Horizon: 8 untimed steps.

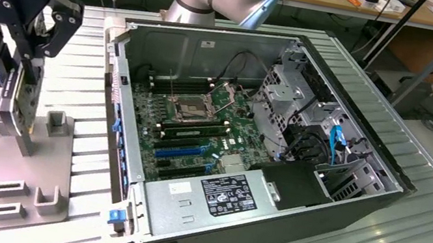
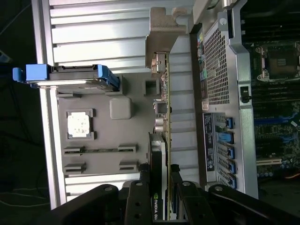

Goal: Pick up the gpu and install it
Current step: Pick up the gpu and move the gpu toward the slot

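Beside the open computer case [image 1: 177, 42], above the grey tray [image 1: 60, 161], the gpu [image 2: 162, 117] is held on edge, clamped between the partly closed fingers [image 2: 138, 197].

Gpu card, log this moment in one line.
claw: shut on thin dark gpu card with silver bracket | card: upright at grey plastic tray | install: pending

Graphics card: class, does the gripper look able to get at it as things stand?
Very likely yes: the gripper is shut on the graphics card, which stands on edge at the grey tray; nothing lies between them.
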Motion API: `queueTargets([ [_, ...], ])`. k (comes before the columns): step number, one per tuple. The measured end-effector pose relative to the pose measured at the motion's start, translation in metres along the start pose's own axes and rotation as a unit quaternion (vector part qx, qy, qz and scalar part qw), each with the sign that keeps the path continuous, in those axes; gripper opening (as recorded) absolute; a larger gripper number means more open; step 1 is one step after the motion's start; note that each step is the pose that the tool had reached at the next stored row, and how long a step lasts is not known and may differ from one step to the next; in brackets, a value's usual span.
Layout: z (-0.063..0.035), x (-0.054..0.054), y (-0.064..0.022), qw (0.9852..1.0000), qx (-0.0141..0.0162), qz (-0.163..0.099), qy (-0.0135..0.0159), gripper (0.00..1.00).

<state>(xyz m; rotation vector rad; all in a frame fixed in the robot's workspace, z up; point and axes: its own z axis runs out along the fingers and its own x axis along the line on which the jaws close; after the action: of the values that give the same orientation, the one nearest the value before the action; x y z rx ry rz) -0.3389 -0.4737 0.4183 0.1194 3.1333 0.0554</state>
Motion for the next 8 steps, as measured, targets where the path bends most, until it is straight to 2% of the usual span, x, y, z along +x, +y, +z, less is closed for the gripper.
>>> queueTargets([
  [8,-0.0183,0.0,0.0007,1.0,-0.0001,0.0,-0.0001,0.27],
])
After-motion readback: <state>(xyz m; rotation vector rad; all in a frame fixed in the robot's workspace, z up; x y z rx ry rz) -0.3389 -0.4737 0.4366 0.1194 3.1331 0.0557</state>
